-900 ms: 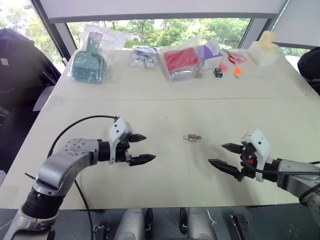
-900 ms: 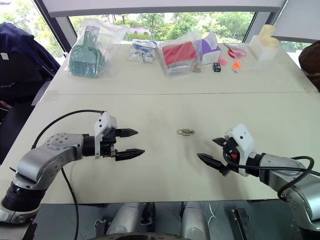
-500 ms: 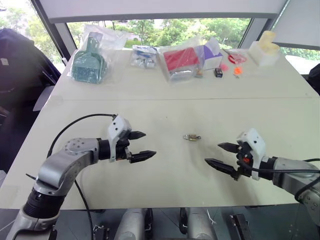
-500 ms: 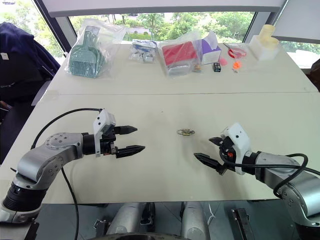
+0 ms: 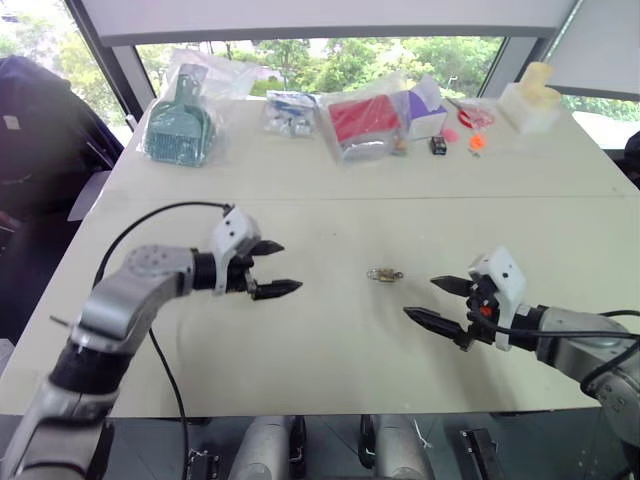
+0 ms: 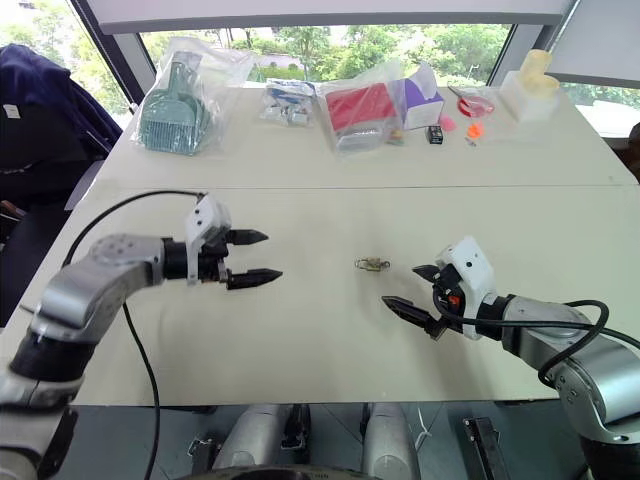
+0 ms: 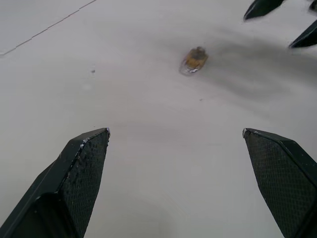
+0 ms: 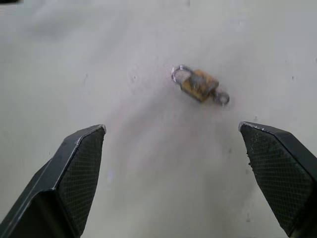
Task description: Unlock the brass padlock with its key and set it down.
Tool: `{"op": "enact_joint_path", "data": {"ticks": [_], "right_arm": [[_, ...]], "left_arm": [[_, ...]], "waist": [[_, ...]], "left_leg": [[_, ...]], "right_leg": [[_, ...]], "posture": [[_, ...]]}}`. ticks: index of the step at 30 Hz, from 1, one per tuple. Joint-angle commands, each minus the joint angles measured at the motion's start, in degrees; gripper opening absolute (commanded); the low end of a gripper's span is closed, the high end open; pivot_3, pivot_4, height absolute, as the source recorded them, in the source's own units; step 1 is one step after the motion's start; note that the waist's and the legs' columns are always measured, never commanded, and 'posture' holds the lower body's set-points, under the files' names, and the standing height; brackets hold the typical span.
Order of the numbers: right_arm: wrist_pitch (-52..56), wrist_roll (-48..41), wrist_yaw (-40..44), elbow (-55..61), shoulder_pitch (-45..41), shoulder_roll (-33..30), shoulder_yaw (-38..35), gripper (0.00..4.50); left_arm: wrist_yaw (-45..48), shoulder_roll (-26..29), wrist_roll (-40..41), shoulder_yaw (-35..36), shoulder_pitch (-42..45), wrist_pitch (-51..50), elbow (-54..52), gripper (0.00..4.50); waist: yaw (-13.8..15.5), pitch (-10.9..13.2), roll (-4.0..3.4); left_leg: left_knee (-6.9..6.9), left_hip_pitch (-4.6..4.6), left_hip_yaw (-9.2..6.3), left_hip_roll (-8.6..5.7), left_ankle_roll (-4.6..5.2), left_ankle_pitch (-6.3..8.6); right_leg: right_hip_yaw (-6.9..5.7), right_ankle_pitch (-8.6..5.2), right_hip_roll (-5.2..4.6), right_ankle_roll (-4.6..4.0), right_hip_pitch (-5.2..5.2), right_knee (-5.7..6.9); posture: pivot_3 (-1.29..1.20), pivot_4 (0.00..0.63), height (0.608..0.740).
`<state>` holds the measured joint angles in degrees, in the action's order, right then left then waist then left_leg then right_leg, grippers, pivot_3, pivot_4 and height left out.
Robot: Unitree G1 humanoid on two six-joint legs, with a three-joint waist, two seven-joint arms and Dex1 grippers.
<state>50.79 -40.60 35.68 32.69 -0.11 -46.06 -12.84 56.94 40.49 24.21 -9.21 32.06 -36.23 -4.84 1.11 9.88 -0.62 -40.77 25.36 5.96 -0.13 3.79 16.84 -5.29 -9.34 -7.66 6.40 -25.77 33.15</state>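
Observation:
The brass padlock (image 5: 383, 273) lies flat near the middle of the white table (image 5: 330, 350), its thin silvery shackle (image 8: 179, 74) at one end. The key (image 8: 224, 97) sticks out of the other end, and I see its small round head. My left gripper (image 5: 289, 266) hovers open to the padlock's left, pointing at it, with nothing between its fingers. Close to the right of the padlock and a little nearer the front edge, my right gripper (image 5: 420, 298) is open and empty too. In the left wrist view the padlock (image 7: 193, 59) lies well ahead of the left fingers.
Along the table's far edge lie a bagged green dustpan (image 5: 178, 125), a bagged red item (image 5: 362, 120), a purple box (image 5: 425, 108), a small black box (image 5: 437, 145) and a cream object (image 5: 530, 95). A black cable (image 5: 150, 250) loops over my left arm.
My left gripper has moved away from the front edge and slightly left. My right gripper has slid left, closer to the padlock. The padlock has stayed put.

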Motion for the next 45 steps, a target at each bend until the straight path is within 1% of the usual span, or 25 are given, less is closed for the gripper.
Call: {"op": "enact_joint_path", "data": {"ticks": [1, 3, 6, 8, 9, 12, 14, 16, 18, 23, 26, 30, 32, 33, 34, 37, 41, 42, 44, 45], "right_arm": [[-0.25, 0.36, -0.44, -0.10, 0.46, -0.51, -2.54, 4.48], [0.08, 0.03, -1.03, 0.60, 1.98, -0.59, -4.68, 4.48], [0.18, -0.01, -2.01, 1.41, 2.91, -0.22, -5.45, 4.48], [0.06, 0.14, -3.23, 2.38, 4.26, 0.50, -6.32, 4.48], [0.05, 0.17, -3.87, 2.73, 4.59, 0.80, -6.50, 4.48], [-0.50, 0.64, -6.56, 4.49, 6.53, 2.39, -7.74, 4.48], [-0.92, 1.47, -8.75, 5.46, 6.82, 3.66, -7.75, 4.48], [-1.16, 2.39, -10.85, 6.62, 7.15, 5.28, -6.63, 4.48], [-0.95, 2.47, -12.24, 7.74, 7.41, 6.91, -5.74, 4.48], [-1.07, 3.27, -14.93, 9.39, 8.14, 9.51, -4.56, 4.48], [-1.05, 3.47, -15.61, 9.78, 8.00, 10.27, -4.51, 4.48], [-1.18, 3.49, -15.53, 9.27, 7.67, 10.17, -5.03, 4.48], [-1.30, 3.59, -15.46, 8.87, 7.43, 10.07, -5.06, 4.50], [-1.33, 3.66, -15.45, 8.70, 7.28, 10.06, -4.97, 4.50], [-1.34, 3.76, -15.47, 8.48, 7.00, 10.07, -4.81, 4.50], [-1.32, 4.05, -15.46, 7.92, 6.13, 10.11, -4.38, 4.50], [-1.02, 4.06, -15.23, 7.66, 5.54, 10.16, -4.33, 4.50], [-0.89, 3.92, -15.15, 7.65, 5.49, 10.19, -4.40, 4.50], [0.52, 2.63, -16.12, 7.48, 4.92, 11.17, -5.00, 4.50], [1.41, 1.19, -16.88, 7.23, 4.21, 12.25, -5.63, 4.50]], "left_arm": [[5.07, -1.82, -4.18, -3.61, 7.46, 6.27, 7.35, 4.50], [9.04, -5.61, -7.52, -8.24, 14.86, 9.19, 14.44, 4.50], [12.48, -9.44, -12.36, -12.73, 20.61, 13.24, 22.80, 4.50], [12.60, -15.18, -15.78, -15.49, 25.32, 16.54, 31.24, 4.50], [12.87, -17.46, -16.87, -16.12, 27.12, 17.70, 34.69, 4.50], [14.07, -25.17, -20.51, -18.72, 31.43, 22.43, 44.73, 4.50], [13.40, -28.83, -23.08, -19.64, 33.33, 25.13, 50.41, 4.50], [11.05, -33.30, -24.65, -19.42, 35.45, 25.76, 55.43, 4.50], [10.28, -36.39, -25.66, -18.77, 36.77, 26.46, 58.64, 4.50], [8.93, -40.12, -29.67, -19.71, 36.44, 29.13, 63.01, 4.50], [7.33, -40.75, -32.42, -20.06, 36.02, 30.94, 64.98, 4.50], [7.32, -41.13, -33.62, -19.27, 35.69, 31.40, 65.90, 4.50], [7.37, -41.16, -34.06, -19.20, 35.17, 31.53, 65.80, 3.92], [7.30, -41.18, -34.30, -19.26, 34.86, 31.62, 65.69, 3.75], [7.15, -41.24, -34.53, -19.34, 34.50, 31.61, 65.60, 3.45], [6.33, -41.34, -35.23, -19.71, 33.51, 31.92, 65.44, 2.48], [5.31, -40.95, -36.14, -20.26, 32.24, 32.05, 64.89, 1.07], [5.27, -40.76, -36.19, -20.24, 32.04, 32.03, 64.66, 0.79], [4.60, -38.93, -36.04, -19.39, 31.84, 32.55, 62.94, 0.77], [3.95, -37.00, -35.98, -18.65, 31.69, 34.15, 60.64, 0.77]], "waist": [[0.06, 0.00, 0.00], [1.29, 0.01, 0.03], [1.22, 0.01, 0.04], [1.22, 0.02, 0.06], [1.22, 0.03, 0.07], [1.23, 0.04, 0.10], [1.21, 0.05, 0.11], [1.10, 0.05, 0.12], [1.16, 0.05, 0.12], [1.13, 0.05, 0.12], [1.14, 0.05, 0.12], [1.20, 0.04, 0.13], [1.19, 0.03, 0.13], [1.18, 0.03, 0.13], [1.18, 0.03, 0.12], [1.17, 0.01, 0.12], [1.23, -0.05, 0.17], [1.22, -0.06, 0.19], [1.12, -0.06, 0.20], [1.04, -0.06, 0.20]], "left_leg": [[0.00, 0.00, 0.00, -0.01, -0.01, 0.00], [-0.01, 0.02, 0.02, -0.04, -0.17, -0.11], [-0.16, 0.05, 0.05, -0.06, -0.15, -0.11], [-0.21, 0.04, 0.07, -0.06, 0.01, -0.02], [-0.22, 0.04, 0.06, -0.05, 0.31, 0.15], [-0.25, 0.05, 0.00, -0.05, 0.32, 0.16], [-0.25, 0.06, 0.01, -0.04, 0.34, 0.17], [-0.24, 0.07, 0.03, -0.03, 0.36, 0.18], [-0.24, 0.08, 0.01, -0.02, 0.36, 0.17], [-0.24, 0.07, 0.00, 0.01, 0.37, 0.18], [-0.25, 0.08, 0.01, 0.00, 0.38, 0.18], [-0.28, 0.04, -0.01, 0.00, 0.38, 0.18], [-0.29, 0.03, -0.02, 0.00, 0.38, 0.19], [-0.29, 0.03, -0.02, 0.00, 0.39, 0.19], [-0.29, 0.02, -0.02, 0.00, 0.39, 0.19], [-0.30, -0.01, -0.03, 0.00, 0.39, 0.19], [-0.32, -0.09, -0.06, 0.00, 0.39, 0.19], [-0.33, -0.09, -0.07, 0.00, 0.39, 0.19], [-0.35, -0.10, -0.07, 0.00, 0.39, 0.19], [-0.35, -0.10, -0.07, 0.00, 0.39, 0.19]], "right_leg": [[0.00, 0.00, -0.01, 0.01, 0.02, 0.00], [0.00, 0.00, -0.02, 0.01, 0.02, -0.01], [0.00, 0.00, -0.02, 0.01, 0.10, -0.04], [0.00, 0.00, -0.04, 0.01, 0.13, -0.07], [0.00, 0.00, -0.04, 0.02, 0.13, -0.08], [0.00, 0.00, -0.03, 0.02, 0.13, -0.05], [0.00, 0.01, -0.04, 0.03, 0.11, -0.05], [0.00, 0.01, -0.04, 0.03, 0.07, -0.05], [0.00, 0.01, -0.04, 0.03, 0.06, -0.03], [0.00, 0.01, -0.03, 0.03, 0.04, -0.02], [0.00, 0.01, -0.03, 0.03, 0.04, -0.01], [0.00, 0.01, -0.04, 0.03, 0.10, -0.02], [0.00, 0.01, -0.04, 0.03, 0.11, -0.02], [0.00, 0.01, -0.05, 0.03, 0.12, -0.02], [0.00, 0.01, -0.04, 0.03, 0.13, -0.02], [0.00, 0.01, -0.04, 0.03, 0.16, -0.02], [-0.01, 0.01, -0.05, 0.02, 0.28, -0.03], [-0.02, 0.01, -0.05, 0.02, 0.29, -0.03], [-0.02, 0.01, -0.06, 0.02, 0.32, -0.03], [-0.02, 0.01, -0.06, 0.02, 0.31, -0.03]], "posture": [[0.00, 0.150, 0.735], [0.00, 0.150, 0.735], [0.00, 0.150, 0.735], [0.00, 0.150, 0.735], [0.00, 0.150, 0.735], [0.00, 0.150, 0.735], [0.00, 0.150, 0.735], [0.00, 0.150, 0.735], [0.00, 0.150, 0.735], [0.00, 0.150, 0.735], [0.00, 0.150, 0.735], [0.00, 0.150, 0.735], [0.00, 0.150, 0.735], [0.00, 0.150, 0.735], [0.00, 0.150, 0.735], [0.00, 0.150, 0.735], [0.00, 0.150, 0.735], [0.00, 0.150, 0.735], [0.00, 0.150, 0.735], [0.00, 0.150, 0.735]]}}
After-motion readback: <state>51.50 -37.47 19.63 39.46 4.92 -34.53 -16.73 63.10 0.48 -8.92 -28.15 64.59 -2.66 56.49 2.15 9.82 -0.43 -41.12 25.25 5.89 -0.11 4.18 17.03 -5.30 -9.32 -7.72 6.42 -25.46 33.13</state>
